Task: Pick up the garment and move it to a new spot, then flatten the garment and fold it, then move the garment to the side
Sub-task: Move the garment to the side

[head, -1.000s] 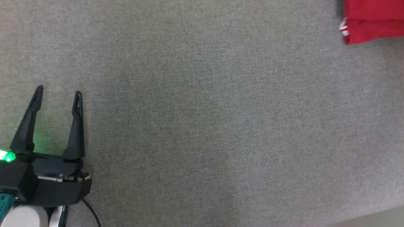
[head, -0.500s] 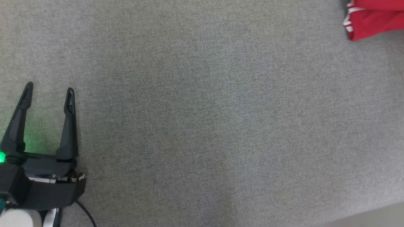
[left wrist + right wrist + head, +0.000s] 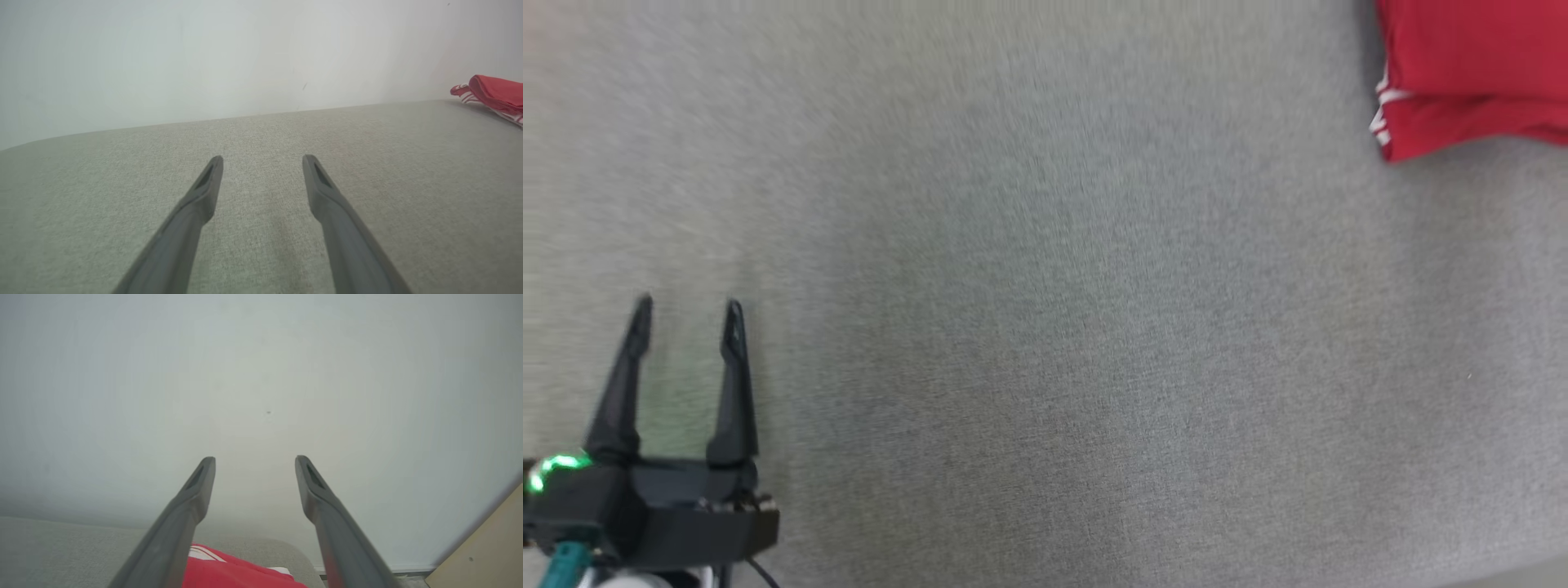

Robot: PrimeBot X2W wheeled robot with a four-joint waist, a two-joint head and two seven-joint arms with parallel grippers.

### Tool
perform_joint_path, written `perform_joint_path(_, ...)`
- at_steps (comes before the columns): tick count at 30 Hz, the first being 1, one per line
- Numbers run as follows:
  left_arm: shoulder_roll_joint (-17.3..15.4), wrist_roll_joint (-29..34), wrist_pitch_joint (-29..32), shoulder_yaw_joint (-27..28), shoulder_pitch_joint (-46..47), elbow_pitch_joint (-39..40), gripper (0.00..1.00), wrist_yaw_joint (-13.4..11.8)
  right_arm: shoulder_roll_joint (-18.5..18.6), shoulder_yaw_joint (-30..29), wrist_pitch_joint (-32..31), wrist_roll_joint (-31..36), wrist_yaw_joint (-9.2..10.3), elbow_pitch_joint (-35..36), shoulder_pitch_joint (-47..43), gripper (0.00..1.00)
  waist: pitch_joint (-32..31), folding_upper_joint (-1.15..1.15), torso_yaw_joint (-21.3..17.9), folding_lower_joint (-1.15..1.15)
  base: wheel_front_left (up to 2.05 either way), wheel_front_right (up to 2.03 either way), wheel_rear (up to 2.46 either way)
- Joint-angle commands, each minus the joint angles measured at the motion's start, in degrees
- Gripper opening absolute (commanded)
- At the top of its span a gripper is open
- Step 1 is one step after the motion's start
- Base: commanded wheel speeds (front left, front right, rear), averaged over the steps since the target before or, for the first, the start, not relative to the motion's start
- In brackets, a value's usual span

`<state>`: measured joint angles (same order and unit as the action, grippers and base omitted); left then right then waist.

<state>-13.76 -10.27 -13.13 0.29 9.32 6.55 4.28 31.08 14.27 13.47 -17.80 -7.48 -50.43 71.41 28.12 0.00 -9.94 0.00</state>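
Red garment (image 3: pixel 1470 73) w/ white stripes at its edge is lying folded at the far right of the grey fabric surface (image 3: pixel 1045 286) in head view, partly running out of frame; L end effector (image 3: pixel 688 302) is hovering at lower left, well apart from the garment, fingers standing apart w/ nothing btwn them, green light (image 3: pixel 551 469) glowing on its base; in L wrist view that end effector (image 3: pixel 262 157) is pointing across bare fabric toward a pale wall (image 3: pixel 204 61), garment (image 3: pixel 494 92) sitting far off at the right edge; in R wrist view the R end effector (image 3: pixel 255 458) is gaping wide, gripping nothing, aiming at the wall, w/ the garment (image 3: pixel 229 573) lying below, btwn its fingers, near the surface's rounded corner; can't tell if it's touching the cloth; a tan board (image 3: pixel 490 547) is showing at lower right.
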Motion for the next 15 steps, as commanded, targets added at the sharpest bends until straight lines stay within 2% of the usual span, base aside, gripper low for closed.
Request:
perform_joint_path(1, 0.8, -0.6, -0.7, -0.2, -1.7, -1.4, 1.0, -0.2, -1.3, -0.4, 0.7, -0.8, -0.02, 2.1, -3.4, 1.0, -7.1, 0.0, 2.8, 0.0, 0.0, 0.0, 0.0)
perform_joint_path(8, 2.5, -1.8, -1.7, -0.3, -4.7, -5.6, 1.0, -0.6, -4.9, -2.5, 1.2, -2.4, -0.02, 10.0, -13.5, 1.0, -14.2, 0.0, 5.3, 0.0, 0.0, 0.0, 0.0)
perform_joint_path(15, 3.8, -1.9, -2.0, -0.4, -7.2, -7.7, 1.0, -0.7, -8.8, -3.6, 1.4, -0.8, -0.02, 16.8, -24.8, 1.0, -19.5, 0.0, 7.1, 0.0, 0.0, 0.0, 0.0)
